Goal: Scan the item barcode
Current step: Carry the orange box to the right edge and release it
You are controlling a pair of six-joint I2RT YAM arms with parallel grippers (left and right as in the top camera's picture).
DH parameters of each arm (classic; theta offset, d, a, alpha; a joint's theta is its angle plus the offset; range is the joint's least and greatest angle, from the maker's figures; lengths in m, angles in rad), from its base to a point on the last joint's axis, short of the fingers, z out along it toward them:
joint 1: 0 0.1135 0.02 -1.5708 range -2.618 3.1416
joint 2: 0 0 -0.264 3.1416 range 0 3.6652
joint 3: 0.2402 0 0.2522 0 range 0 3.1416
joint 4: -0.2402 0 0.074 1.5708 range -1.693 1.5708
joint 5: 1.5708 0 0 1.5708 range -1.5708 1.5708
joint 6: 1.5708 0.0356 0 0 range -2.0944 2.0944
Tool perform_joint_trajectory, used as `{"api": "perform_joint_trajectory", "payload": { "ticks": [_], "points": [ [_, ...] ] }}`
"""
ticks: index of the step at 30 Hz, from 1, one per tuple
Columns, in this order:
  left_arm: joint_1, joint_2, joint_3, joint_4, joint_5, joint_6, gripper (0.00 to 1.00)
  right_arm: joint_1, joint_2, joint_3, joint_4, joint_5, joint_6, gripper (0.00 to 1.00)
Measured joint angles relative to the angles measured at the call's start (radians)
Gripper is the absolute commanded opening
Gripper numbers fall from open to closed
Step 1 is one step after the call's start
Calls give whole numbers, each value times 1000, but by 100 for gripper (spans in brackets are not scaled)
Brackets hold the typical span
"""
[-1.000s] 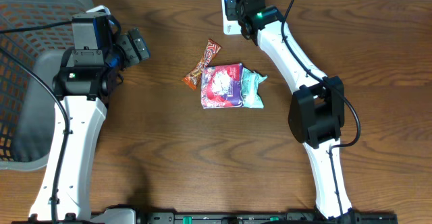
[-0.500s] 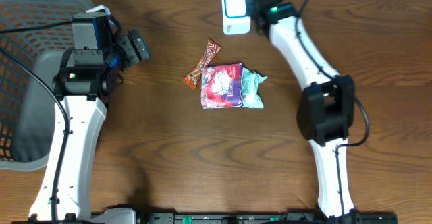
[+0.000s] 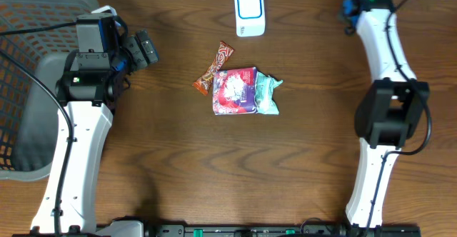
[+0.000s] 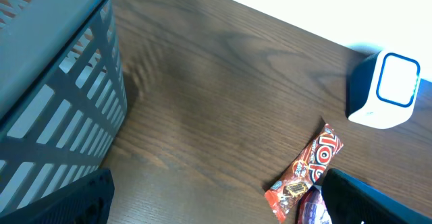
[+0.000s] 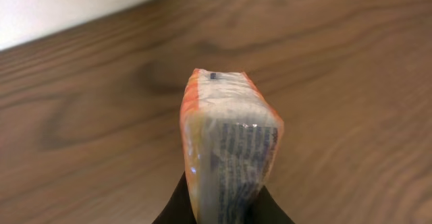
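right gripper [image 5: 217, 210] is pinched nearly closed on an orange-edged packet [image 5: 226, 140] — held over the wooden table [image 5: 351, 82] near its far edge, well right of the scanner [image 3: 250, 12]. the packet's long axis runs straight out from the fingers, narrow edge up. left gripper [image 3: 145, 50] is spread wide — empty.

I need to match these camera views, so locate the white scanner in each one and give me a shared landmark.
Overhead: white scanner at top centre.
Left wrist: scanner at the right edge, upper half.
Right wrist: not in it; only a packet clamped in the right gripper.
Shared landmark: the orange candy bar lying near the scanner, seen in overhead and left wrist.
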Motion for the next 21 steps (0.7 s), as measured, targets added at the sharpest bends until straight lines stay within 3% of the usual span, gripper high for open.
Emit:
{"api": "perform_joint_trajectory", "payload": {
  "ticks": [21],
  "points": [
    [0,0,0,0,0,0,98,-276,-2,-142,-126,0,-17,1]
  ]
}}
